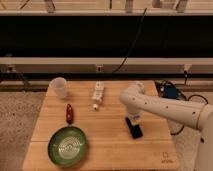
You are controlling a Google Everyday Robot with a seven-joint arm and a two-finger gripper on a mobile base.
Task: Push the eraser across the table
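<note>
The eraser [135, 130] is a small flat black block lying on the right half of the light wooden table [112, 147]. My gripper [133, 120] comes down from the white arm on the right and sits right at the eraser's far end, partly covering it. The arm reaches in over the table's right edge.
A green plate [68, 145] sits at the front left. A small red-dark pepper-like object [69, 113] lies behind it. A white cup [59, 87] stands at the back left. A white power strip [98, 94] lies at the back middle. A dark logo mark [167, 156] is at the front right corner.
</note>
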